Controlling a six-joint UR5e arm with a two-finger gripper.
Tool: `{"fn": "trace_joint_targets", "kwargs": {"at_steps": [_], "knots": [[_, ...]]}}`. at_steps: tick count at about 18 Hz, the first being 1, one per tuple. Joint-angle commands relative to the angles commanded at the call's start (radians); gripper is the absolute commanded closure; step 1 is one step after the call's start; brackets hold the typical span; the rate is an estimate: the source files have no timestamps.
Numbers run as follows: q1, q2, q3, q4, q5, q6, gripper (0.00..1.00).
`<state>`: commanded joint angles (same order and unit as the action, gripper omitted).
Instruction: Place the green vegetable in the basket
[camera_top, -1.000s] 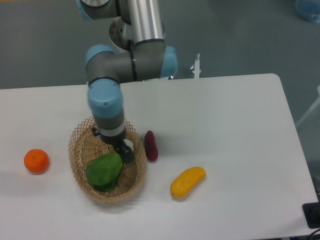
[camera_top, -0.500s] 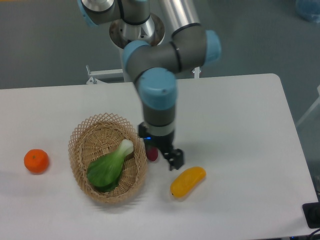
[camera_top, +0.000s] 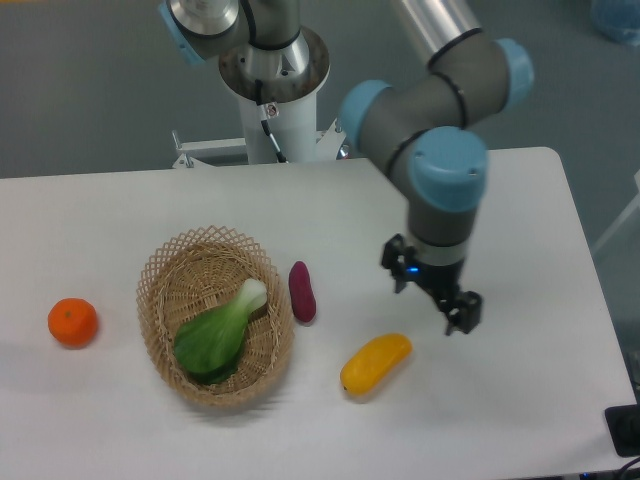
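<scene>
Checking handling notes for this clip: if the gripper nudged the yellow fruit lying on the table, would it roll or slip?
The yellow fruit looks smooth and glossy, so the fingers might slip on it. Its elongated, rounded body lies flat on the bare table, so a sideways push would probably roll or pivot it. It looks rigid, not floppy.

Basket (camera_top: 160, 290): light tan wicker, openwork looped rim. Green vegetable (camera_top: 218, 335): dark green leaves, pale white-green stalk end. Purple piece (camera_top: 302, 291): deep purple, plain. Yellow fruit (camera_top: 375, 362): yellow shading to orange. Orange (camera_top: 73, 322): bright orange. Surface (camera_top: 500, 220): plain white. Arm (camera_top: 440, 130): grey segments, light blue joint caps. Tool (camera_top: 456, 311): black, small blue light on its body. Floor (camera_top: 90, 90): dull grey-green.
</scene>
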<state>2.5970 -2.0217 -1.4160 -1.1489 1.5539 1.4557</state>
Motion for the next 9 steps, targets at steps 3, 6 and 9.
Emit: {"fn": "trace_joint_targets", "kwargs": {"at_steps": [3,6,9], "knots": [[0.04,-0.017,0.019,-0.002,0.0,0.06,0.0],[0.069,-0.02,0.019,0.0,0.0,0.126,0.0],[0.089,-0.028,0.025,-0.002,0.0,0.169,0.0]]}}
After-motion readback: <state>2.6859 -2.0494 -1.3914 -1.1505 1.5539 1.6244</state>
